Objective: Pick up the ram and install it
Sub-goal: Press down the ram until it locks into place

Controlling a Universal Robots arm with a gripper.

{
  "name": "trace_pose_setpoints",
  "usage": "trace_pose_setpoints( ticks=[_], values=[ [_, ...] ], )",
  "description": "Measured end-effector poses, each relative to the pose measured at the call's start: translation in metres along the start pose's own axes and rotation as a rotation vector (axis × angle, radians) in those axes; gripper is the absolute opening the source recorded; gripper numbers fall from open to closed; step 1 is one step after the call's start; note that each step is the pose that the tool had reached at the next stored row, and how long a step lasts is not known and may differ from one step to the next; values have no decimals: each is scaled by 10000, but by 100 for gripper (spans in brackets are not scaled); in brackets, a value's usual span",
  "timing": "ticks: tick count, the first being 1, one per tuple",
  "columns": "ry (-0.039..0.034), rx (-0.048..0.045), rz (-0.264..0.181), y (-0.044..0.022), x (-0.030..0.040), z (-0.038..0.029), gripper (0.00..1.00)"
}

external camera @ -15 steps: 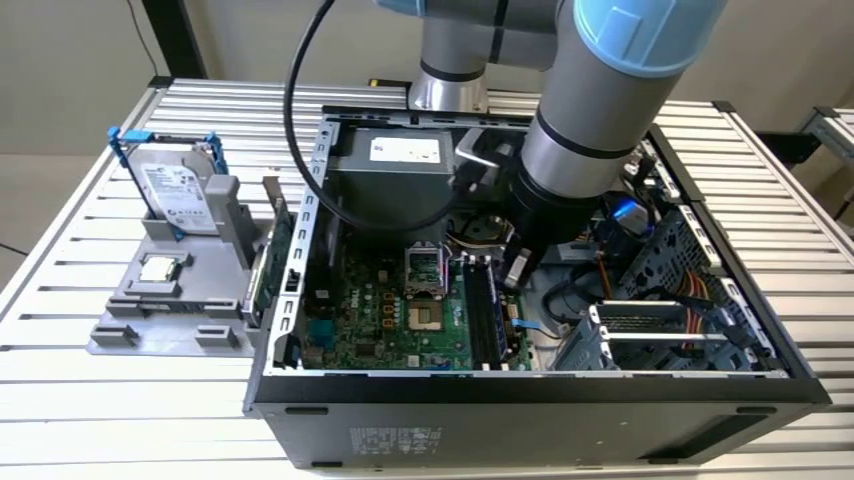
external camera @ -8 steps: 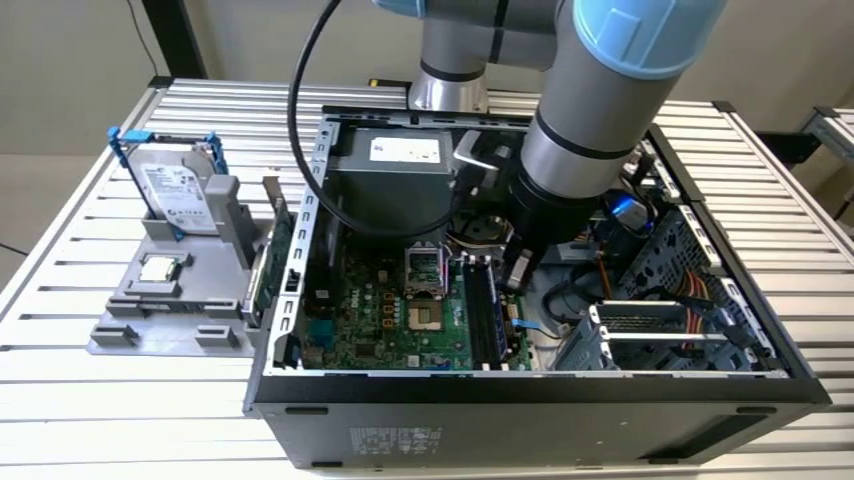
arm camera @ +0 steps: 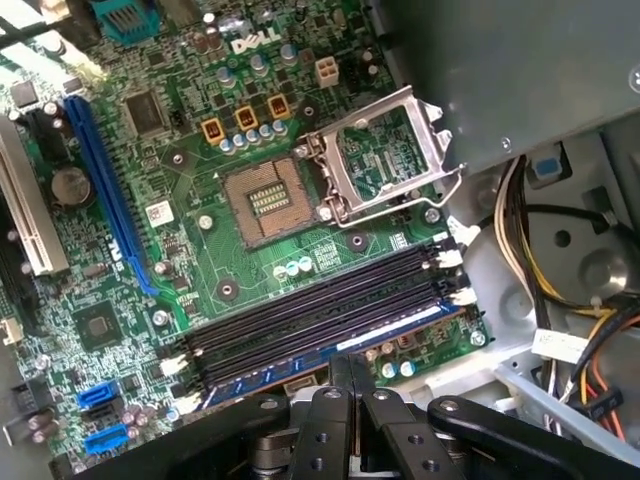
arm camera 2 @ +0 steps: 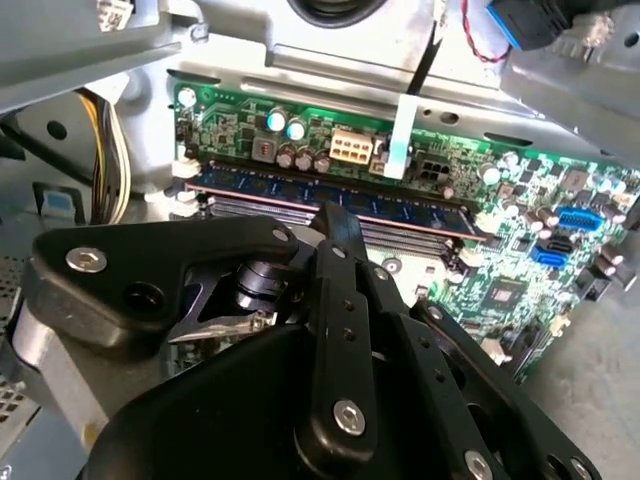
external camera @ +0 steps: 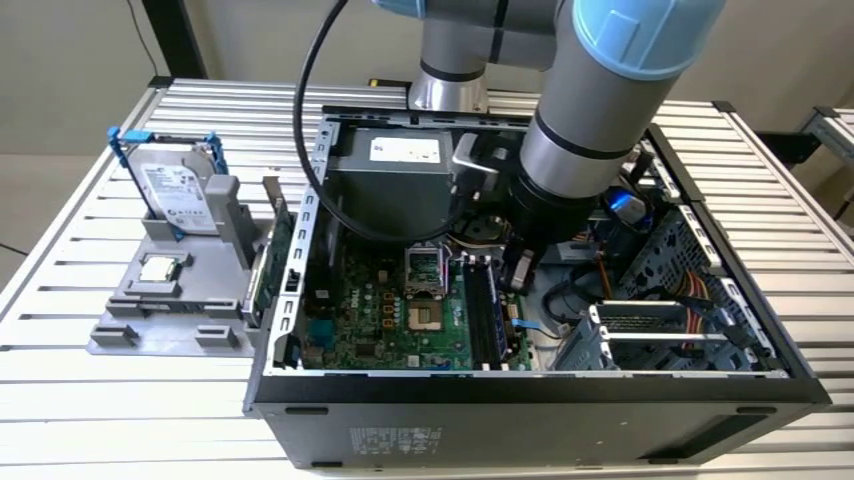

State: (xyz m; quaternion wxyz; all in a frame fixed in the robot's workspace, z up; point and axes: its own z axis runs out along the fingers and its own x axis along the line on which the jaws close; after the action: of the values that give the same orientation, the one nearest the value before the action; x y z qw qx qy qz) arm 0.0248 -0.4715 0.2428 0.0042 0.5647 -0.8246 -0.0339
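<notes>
The ram (arm camera 2: 300,193) (arm camera: 300,366), a long dark blue stick, stands in the motherboard memory slot farthest from the processor socket. In the exterior view the ram (external camera: 506,308) lies inside the open computer case (external camera: 534,385). My gripper (arm camera 2: 331,213) (arm camera: 350,362) (external camera: 518,268) is directly over the stick's middle. Its black fingers are shut together and their tips rest on the ram's top edge. The fingers hide the part of the stick beneath them.
The open processor socket (arm camera: 265,198) (external camera: 424,272) with its raised metal frame lies beside the empty memory slots (arm camera: 320,305). A power supply (external camera: 387,170) and cable bundles (arm camera: 560,250) crowd the case. Outside, on the exterior view's left, a grey fixture (external camera: 160,330) holds a hard drive (external camera: 178,190) and a small silver chip (external camera: 158,268).
</notes>
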Motion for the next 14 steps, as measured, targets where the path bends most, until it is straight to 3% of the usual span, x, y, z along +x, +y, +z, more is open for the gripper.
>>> trace_pose_setpoints(
  ticks=[14],
  values=[
    [-29, -97, -1572, 7, -22, 35, 0]
  ],
)
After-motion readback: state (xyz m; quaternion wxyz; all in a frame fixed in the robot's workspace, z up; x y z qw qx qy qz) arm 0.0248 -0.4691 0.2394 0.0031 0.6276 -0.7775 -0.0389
